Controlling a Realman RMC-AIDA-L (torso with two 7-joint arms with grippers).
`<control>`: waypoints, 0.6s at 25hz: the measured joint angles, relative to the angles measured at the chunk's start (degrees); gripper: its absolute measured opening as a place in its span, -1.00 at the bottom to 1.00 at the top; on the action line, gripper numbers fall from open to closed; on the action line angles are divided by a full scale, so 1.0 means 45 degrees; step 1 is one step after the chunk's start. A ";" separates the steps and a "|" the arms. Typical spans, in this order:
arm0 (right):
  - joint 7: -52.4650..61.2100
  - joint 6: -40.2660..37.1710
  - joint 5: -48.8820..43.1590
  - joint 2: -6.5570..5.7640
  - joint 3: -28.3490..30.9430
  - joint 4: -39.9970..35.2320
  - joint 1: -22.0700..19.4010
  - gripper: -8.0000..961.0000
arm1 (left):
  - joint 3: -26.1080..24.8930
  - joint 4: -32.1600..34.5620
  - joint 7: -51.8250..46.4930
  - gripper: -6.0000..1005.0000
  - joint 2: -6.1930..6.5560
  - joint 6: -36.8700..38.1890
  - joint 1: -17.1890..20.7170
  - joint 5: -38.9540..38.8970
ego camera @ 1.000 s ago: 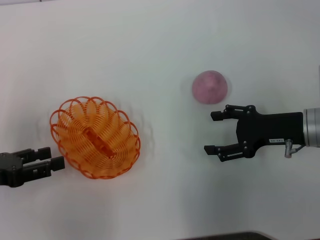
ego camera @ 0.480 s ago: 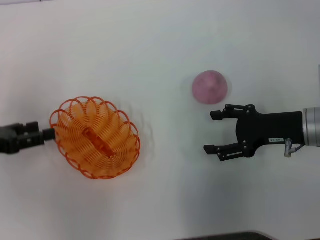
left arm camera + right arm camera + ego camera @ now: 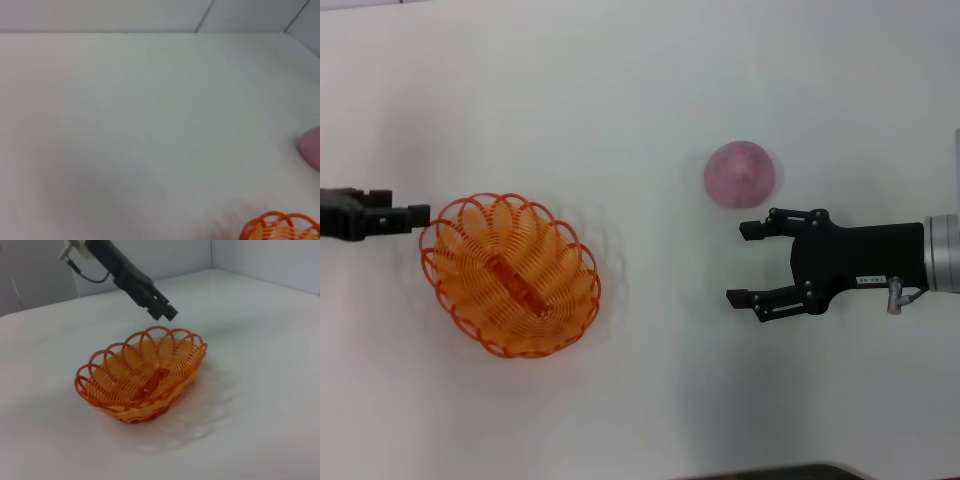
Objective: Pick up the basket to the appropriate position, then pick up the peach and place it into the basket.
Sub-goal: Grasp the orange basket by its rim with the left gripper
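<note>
Orange wire basket resting upright on the white counter, its long axis running diagonally. The left tool sits at the basket's far-left rim with its jaws open and nothing between them; the right wrist view shows it raised above that rim, not touching. The pink peach lies on the counter well to the right of the basket. The right tool is beyond the peach from the basket, close beside the fruit, jaws wide and empty.
</note>
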 joint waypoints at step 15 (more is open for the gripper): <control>0.0113 -0.0034 0.0017 0.0000 0.0006 -0.0019 0.0018 0.97 | 0.4036 0.1241 -0.3177 0.50 -0.0139 -0.0283 -0.1510 0.1795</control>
